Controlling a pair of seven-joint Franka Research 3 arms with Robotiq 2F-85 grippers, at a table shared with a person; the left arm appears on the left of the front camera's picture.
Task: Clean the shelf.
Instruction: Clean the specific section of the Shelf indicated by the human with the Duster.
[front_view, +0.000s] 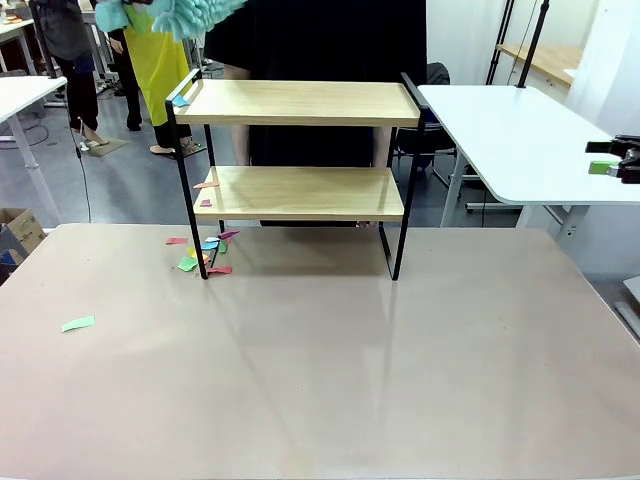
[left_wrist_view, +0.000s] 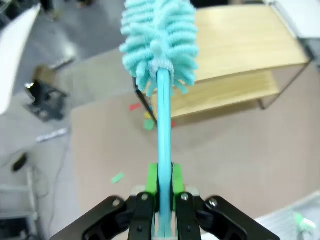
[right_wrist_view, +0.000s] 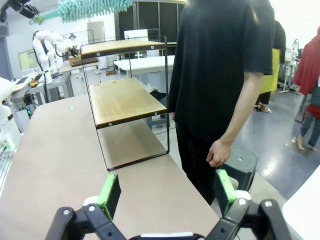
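The shelf (front_view: 298, 170) stands toward the far side of the brown table (front_view: 320, 380), its two wooden boards bare but for a few paper scraps at their left ends; its black frame legs rest on the tabletop, and the wide near half of the table lies open in front of it. A cluster of coloured paper scraps (front_view: 204, 252) lies on the table around the shelf's front-left leg, and one green scrap (front_view: 78, 323) lies well apart, nearer the table's left edge. The left gripper (left_wrist_view: 165, 186) is clamped on the blue handle of a teal duster (left_wrist_view: 160, 42), whose fluffy head hangs above and just outside the shelf's upper left corner, apart from the top board; in the front view the head shows at the top edge, over that corner. The left wrist view looks down the handle onto both boards and the scraps beyond the duster head. The right gripper (right_wrist_view: 167, 192) hovers with its jaws wide apart and nothing between them, off the shelf's right end, near the table's far right edge. Its wrist view shows the shelf end-on and a person (right_wrist_view: 225, 75) in black standing just behind the shelf, one hand (right_wrist_view: 218, 153) hanging loose.
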